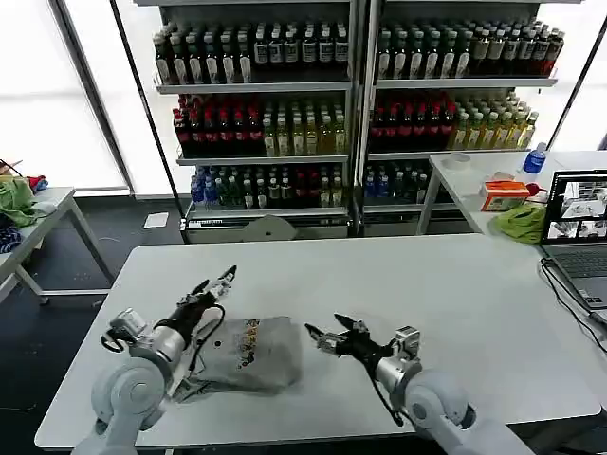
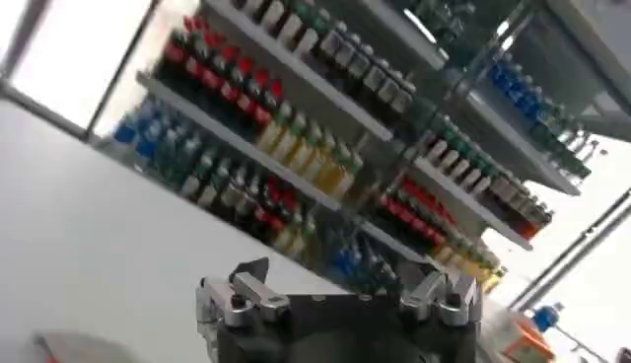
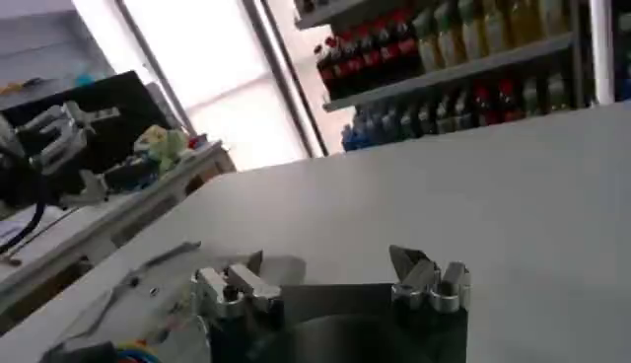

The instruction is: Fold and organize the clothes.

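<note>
Grey shirt (image 1: 248,355) folded into a bundle, near edge of bench (image 1: 455,284). Left pincer (image 1: 220,282) released, lifted above it; right pincer (image 1: 325,336) released, beside. Risk: unpinned folds may spring loose, or a pincer snags the cloth.

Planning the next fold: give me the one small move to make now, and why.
Probably lower the open right gripper onto the near right edge of the folded grey shirt. It hovers empty just beside that edge, while the open left gripper is raised above the shirt's far side, holding nothing.
</note>
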`<state>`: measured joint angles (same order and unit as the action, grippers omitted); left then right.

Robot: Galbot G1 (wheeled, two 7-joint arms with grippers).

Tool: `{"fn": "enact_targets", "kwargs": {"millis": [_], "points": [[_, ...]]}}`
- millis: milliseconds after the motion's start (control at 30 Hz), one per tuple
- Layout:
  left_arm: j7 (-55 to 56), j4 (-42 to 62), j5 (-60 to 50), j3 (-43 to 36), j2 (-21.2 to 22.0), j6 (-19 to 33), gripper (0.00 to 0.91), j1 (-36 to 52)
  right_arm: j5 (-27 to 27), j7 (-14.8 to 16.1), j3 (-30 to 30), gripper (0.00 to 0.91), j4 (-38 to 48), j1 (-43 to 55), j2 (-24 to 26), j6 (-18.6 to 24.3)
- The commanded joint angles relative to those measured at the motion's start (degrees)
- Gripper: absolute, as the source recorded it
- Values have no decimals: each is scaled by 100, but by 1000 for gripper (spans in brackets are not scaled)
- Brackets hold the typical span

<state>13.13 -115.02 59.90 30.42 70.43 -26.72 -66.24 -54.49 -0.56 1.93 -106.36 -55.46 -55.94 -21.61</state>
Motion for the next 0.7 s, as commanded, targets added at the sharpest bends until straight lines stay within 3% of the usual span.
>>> {"fn": "enact_targets", "kwargs": {"millis": [33,267,400,433,467,500,700], "points": [[-739,132,-1045,785,-222,383,907,-386,-493,-169,1304,907,275,561,-122,-226],[-722,71,-1035,777,-131,249,907,-478,-560,-120,1288,887,332,451,-232,-187],[-728,69,-1034,742,-73,236,907,-492,-587,-150,1279,695,381,366,-377,-209],[-724,76,-1038,734,-61,238,907,-499,-587,-161,1263,504,415,358,-452,-209],[-725,83,-1035,735,-47,237,907,-501,-605,-187,1247,383,453,359,-522,-211],[-726,82,-1034,737,-42,237,907,-505,-629,-226,1225,0,497,368,-601,-216],[-735,93,-1028,768,-53,248,907,-568,-670,-289,1131,0,683,457,-831,-144]]}}
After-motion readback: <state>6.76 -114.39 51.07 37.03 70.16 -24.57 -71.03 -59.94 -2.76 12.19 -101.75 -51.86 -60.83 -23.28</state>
